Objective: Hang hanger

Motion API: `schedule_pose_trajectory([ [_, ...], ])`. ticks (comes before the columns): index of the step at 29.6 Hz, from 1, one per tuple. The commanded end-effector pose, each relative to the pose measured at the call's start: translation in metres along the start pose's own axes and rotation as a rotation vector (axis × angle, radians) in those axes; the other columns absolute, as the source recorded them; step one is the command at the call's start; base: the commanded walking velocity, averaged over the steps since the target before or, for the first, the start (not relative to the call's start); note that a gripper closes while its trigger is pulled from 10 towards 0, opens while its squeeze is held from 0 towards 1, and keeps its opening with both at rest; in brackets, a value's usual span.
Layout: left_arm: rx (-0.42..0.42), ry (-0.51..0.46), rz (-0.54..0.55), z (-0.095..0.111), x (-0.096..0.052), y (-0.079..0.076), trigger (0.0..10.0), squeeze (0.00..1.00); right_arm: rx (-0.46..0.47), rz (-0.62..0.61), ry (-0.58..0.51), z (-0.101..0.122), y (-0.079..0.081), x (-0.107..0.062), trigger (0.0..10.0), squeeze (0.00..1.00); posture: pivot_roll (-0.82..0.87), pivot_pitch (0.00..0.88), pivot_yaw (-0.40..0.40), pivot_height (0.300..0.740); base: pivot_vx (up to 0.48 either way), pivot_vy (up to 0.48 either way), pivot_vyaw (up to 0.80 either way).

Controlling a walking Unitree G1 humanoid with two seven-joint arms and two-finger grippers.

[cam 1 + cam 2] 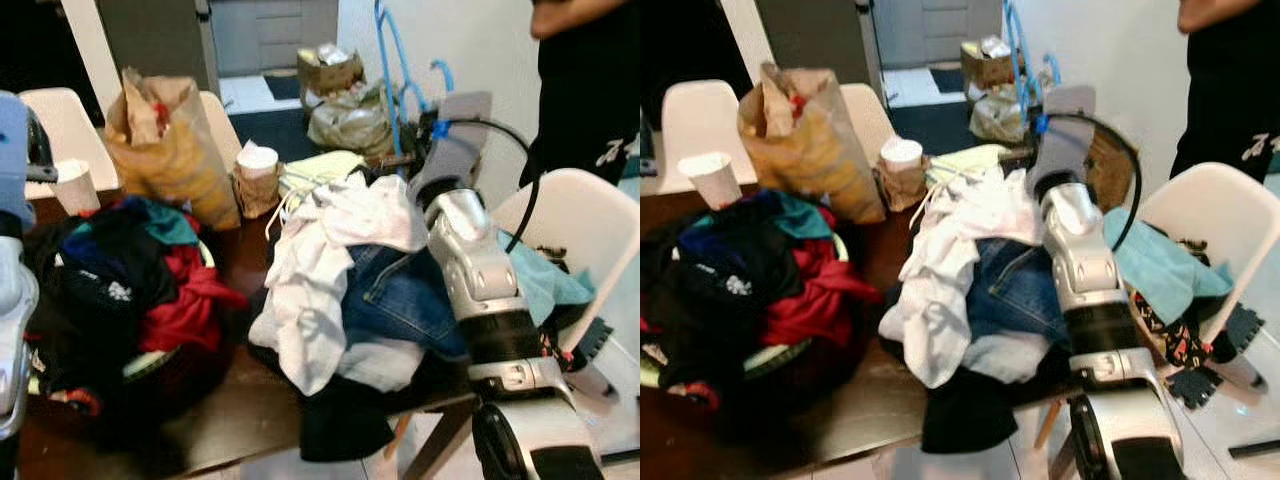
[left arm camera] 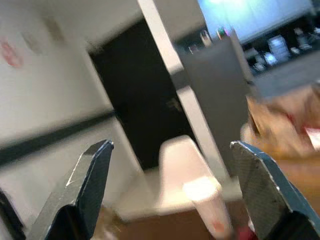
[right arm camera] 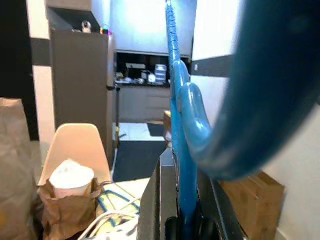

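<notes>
Right pincer (image 3: 181,220) clamps blue plastic hanger (image 3: 176,100), hook curved; left pincer (image 2: 170,195) released.

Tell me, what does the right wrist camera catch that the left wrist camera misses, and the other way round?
The right wrist view shows the right gripper shut on a blue hanger, with a paper cup in a small brown bag behind. The left wrist view shows the left gripper open and holding nothing, with another white paper cup standing beyond it. Both take in a pale chair, a brown paper bag and a tall grey cabinet.
</notes>
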State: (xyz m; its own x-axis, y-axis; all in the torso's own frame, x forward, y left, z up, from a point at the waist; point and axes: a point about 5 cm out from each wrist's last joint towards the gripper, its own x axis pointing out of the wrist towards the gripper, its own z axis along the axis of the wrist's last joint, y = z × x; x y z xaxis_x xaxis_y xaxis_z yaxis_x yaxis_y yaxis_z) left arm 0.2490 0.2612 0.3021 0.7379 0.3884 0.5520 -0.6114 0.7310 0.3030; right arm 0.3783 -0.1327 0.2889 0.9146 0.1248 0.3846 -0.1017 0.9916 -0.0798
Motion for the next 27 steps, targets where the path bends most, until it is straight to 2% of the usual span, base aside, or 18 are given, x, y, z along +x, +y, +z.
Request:
schedule_pose_trajectory([
  [1, -0.051, 0.038, -0.031, -0.004, -0.004, -0.004, 10.0, 0.0, 0.008, 0.017, -0.019, 0.003, 0.007, 0.002, 10.0, 0.0, 0.05, 0.0, -0.029, 0.736, 0.0, 0.244, 0.0],
  [3, -0.273, 0.123, -0.11, -0.015, -0.012, -0.02, 10.0, 0.0, 0.002, 0.016, -0.028, 0.006, 0.01, 0.003, 10.0, 0.0, 0.05, 0.0, -0.029, 0.736, 0.0, 0.0, 0.0],
  [4, -0.273, 0.123, -0.11, -0.015, -0.012, -0.02, 10.0, 0.0, 0.002, 0.016, -0.028, 0.006, 0.01, 0.003, 10.0, 0.0, 0.05, 0.0, -0.029, 0.736, 0.0, 0.0, 0.0],
  [5, -0.495, 0.192, -0.187, -0.021, -0.022, -0.037, 10.0, 0.0, -0.003, 0.018, -0.045, 0.011, 0.011, 0.004, 10.0, 0.0, 0.05, 0.0, -0.027, 0.736, 0.0, 0.0, 0.0],
  [6, -0.495, 0.192, -0.187, -0.021, -0.022, -0.037, 10.0, 0.0, -0.003, 0.018, -0.045, 0.011, 0.011, 0.004, 10.0, 0.0, 0.05, 0.0, -0.027, 0.736, 0.0, 0.0, 0.0],
  [8, -0.589, 0.201, -0.28, -0.019, -0.03, -0.052, 10.0, 0.0, -0.035, 0.029, -0.075, 0.017, 0.011, 0.004, 10.0, 0.0, 0.04, 0.0, -0.026, 0.736, 0.0, 0.0, 0.0],
  [9, -0.589, 0.201, -0.28, -0.019, -0.03, -0.052, 10.0, 0.0, -0.035, 0.029, -0.075, 0.017, 0.011, 0.004, 10.0, 0.0, 0.04, 0.0, -0.026, 0.736, 0.0, 0.0, 0.0],
  [10, -0.597, 0.2, -0.311, -0.017, -0.034, -0.06, 10.0, 0.0, -0.057, 0.038, -0.097, 0.022, 0.011, 0.004, 10.0, 0.0, 0.04, 0.0, -0.03, 0.736, 0.0, 0.0, 0.0],
  [14, -0.527, 0.204, -0.295, -0.017, -0.035, -0.062, 10.0, 0.0, -0.071, 0.051, -0.114, 0.025, 0.012, 0.005, 10.0, 0.0, 0.04, 0.0, -0.028, 0.736, 0.0, 0.0, 0.0],
  [17, -0.507, 0.205, -0.29, -0.017, -0.035, -0.062, 10.0, 0.0, -0.075, 0.054, -0.119, 0.026, 0.012, 0.005, 10.0, 0.0, 0.04, 0.0, -0.028, 0.736, 0.0, 0.0, 0.0],
  [18, -0.407, 0.213, -0.246, -0.019, -0.037, -0.057, 10.0, 0.0, -0.07, 0.065, -0.122, 0.026, 0.013, 0.006, 10.0, 0.0, 0.04, 0.0, -0.025, 0.736, 0.0, 0.0, 0.0],
  [21, -0.225, 0.239, -0.107, -0.022, -0.041, -0.037, 10.0, 0.0, -0.013, 0.1, -0.112, 0.026, 0.018, 0.008, 10.0, 0.0, 0.05, 0.005, -0.023, 0.736, 0.0, 0.0, 0.0],
  [22, -0.225, 0.239, -0.107, -0.022, -0.041, -0.037, 10.0, 0.0, -0.013, 0.1, -0.112, 0.026, 0.018, 0.008, 10.0, 0.0, 0.05, 0.005, -0.023, 0.736, 0.0, 0.0, 0.0],
  [23, -0.201, 0.246, -0.08, -0.022, -0.043, -0.033, 10.0, 0.0, 0.037, 0.12, -0.11, 0.027, 0.019, 0.009, 10.0, 0.0, 0.05, 0.008, -0.024, 0.736, 0.0, 0.0, 0.0],
  [24, -0.179, 0.251, -0.047, -0.022, -0.045, -0.028, 10.0, 0.0, 0.045, 0.162, -0.128, 0.032, 0.022, 0.011, 10.0, 0.0, 0.05, 0.015, -0.026, 0.736, 0.0, 0.0, 0.0],
  [27, -0.17, 0.252, -0.031, -0.022, -0.046, -0.025, 10.0, 0.0, 0.043, 0.19, -0.143, 0.036, 0.024, 0.012, 10.0, 0.0, 0.05, 0.015, -0.026, 0.736, 0.0, 0.0, 0.0],
])
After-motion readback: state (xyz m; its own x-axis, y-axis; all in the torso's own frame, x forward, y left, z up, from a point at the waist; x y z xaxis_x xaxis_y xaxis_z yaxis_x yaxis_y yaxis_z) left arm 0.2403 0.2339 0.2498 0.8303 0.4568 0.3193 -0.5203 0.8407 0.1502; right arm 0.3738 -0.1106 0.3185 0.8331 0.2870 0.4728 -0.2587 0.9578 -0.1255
